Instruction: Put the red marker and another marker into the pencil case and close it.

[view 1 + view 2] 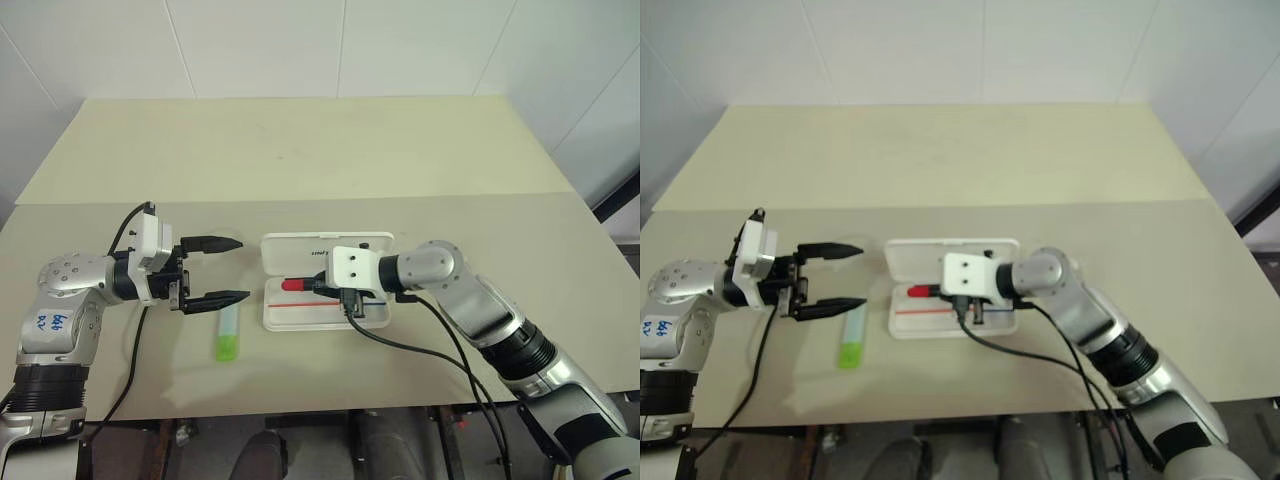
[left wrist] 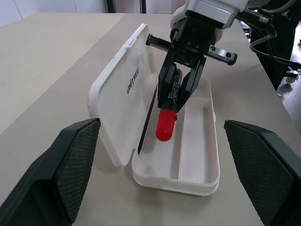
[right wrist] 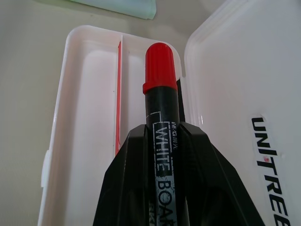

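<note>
A: Item one, the case (image 1: 327, 285). Where do we log it?

B: White, lid open, flat on the desk (image 1: 300, 150), toward the near edge and roughly midway along it. The lid (image 2: 123, 92) stands up on the far side, dark lettering on it. A red stripe runs along the tray.

A: Item two, the red marker (image 3: 162, 117).

B: Black barrel, red cap. We log it as pinched by the right pincer (image 2: 181, 92), fingers pressed together on the barrel, cap end sticking out past the fingertips. It hangs over the tray, close beside the lid, cap pointing toward the desk's left edge. Whether the cap touches the tray floor we cannot tell.

A: Item three, the highlighter (image 1: 229, 333).

B: Pale body, green cap end. It lies on the desk just left of the case, apart from it, the green end toward the near edge.

A: Item four, the left pincer (image 1: 222, 270).

B: Spread wide, nothing between the fingers. We see it above the desk left of the case, pointing at the case's left end, one finger over the highlighter's far end. We cannot tell if it touches it.

A: Anything else on the desk?

B: Black cables trailing from both wrists toward the near edge.
</note>
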